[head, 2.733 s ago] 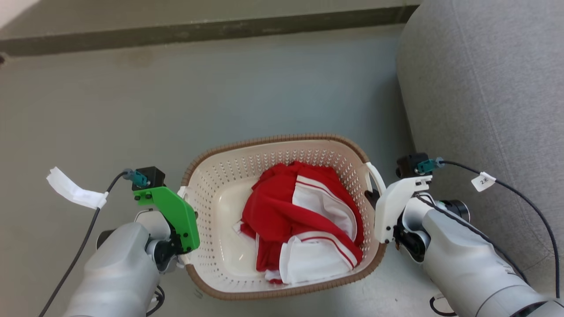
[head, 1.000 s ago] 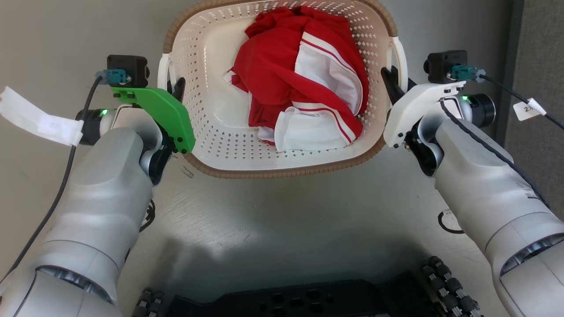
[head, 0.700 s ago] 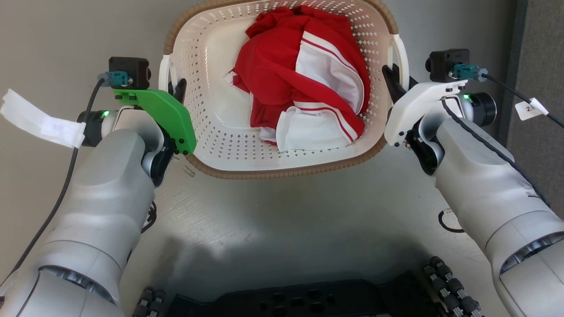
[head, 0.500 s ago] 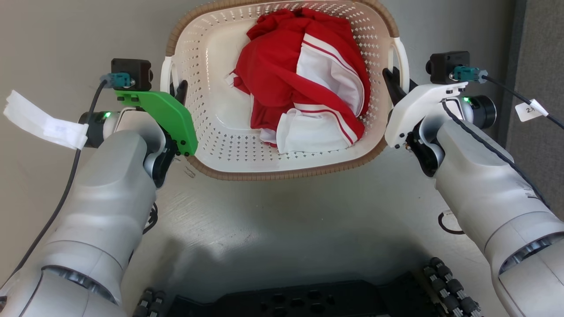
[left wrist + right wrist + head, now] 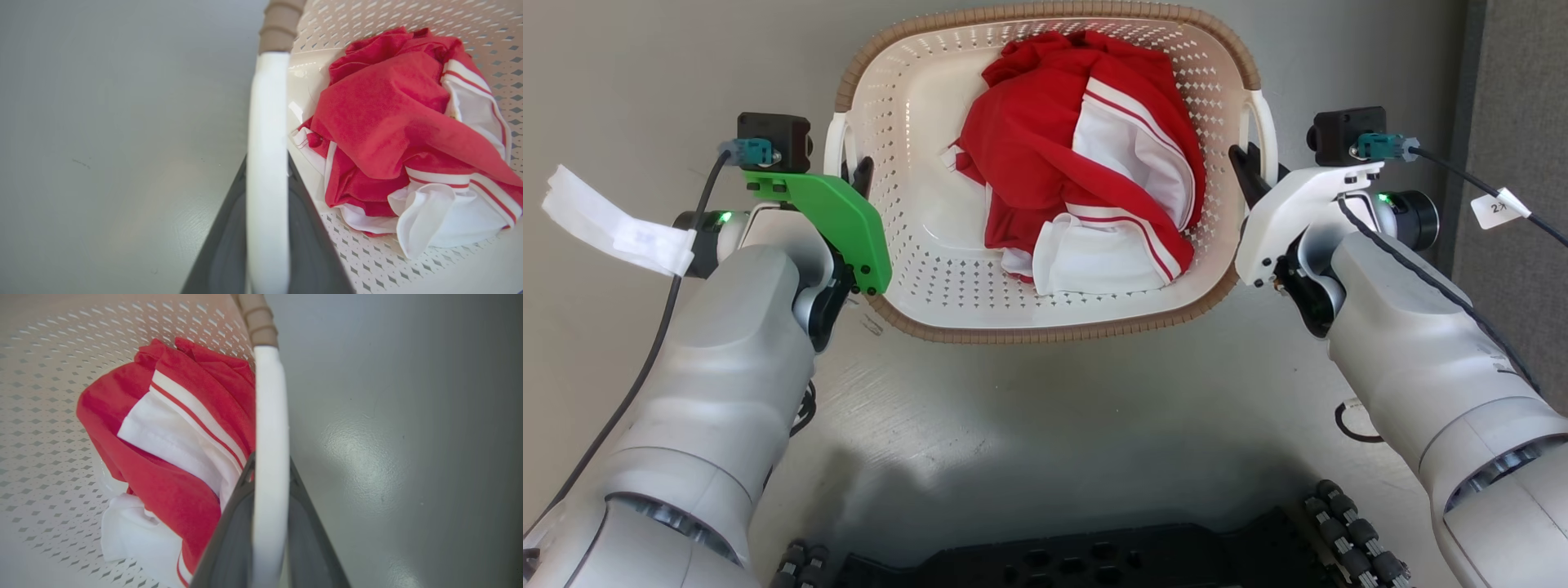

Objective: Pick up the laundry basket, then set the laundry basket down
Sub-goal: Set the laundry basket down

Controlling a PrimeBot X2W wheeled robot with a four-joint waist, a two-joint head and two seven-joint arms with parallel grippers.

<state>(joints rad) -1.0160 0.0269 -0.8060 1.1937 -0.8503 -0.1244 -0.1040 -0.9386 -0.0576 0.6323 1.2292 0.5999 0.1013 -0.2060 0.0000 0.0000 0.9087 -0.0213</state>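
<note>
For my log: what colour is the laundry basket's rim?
The rim is brown, woven-look; best in the head view.

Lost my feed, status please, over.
Left tool shut on laundry basket handle. Right tool shut on opposite handle. Red-white garment inside. Grey upholstery close at right.

The floor [image 5: 1045, 392] below me is smooth, grey and faintly glossy, marked with small scuffs and dark specks. Soft light lies on it in pale, blurred patches [image 5: 359, 453], and a broad shadow [image 5: 980, 498] darkens it close to me. On my right stands a piece of grey upholstered furniture [image 5: 1523, 82], its fabric coarse-woven, with a darker strip [image 5: 1476, 73] along its edge beside the floor.
</note>
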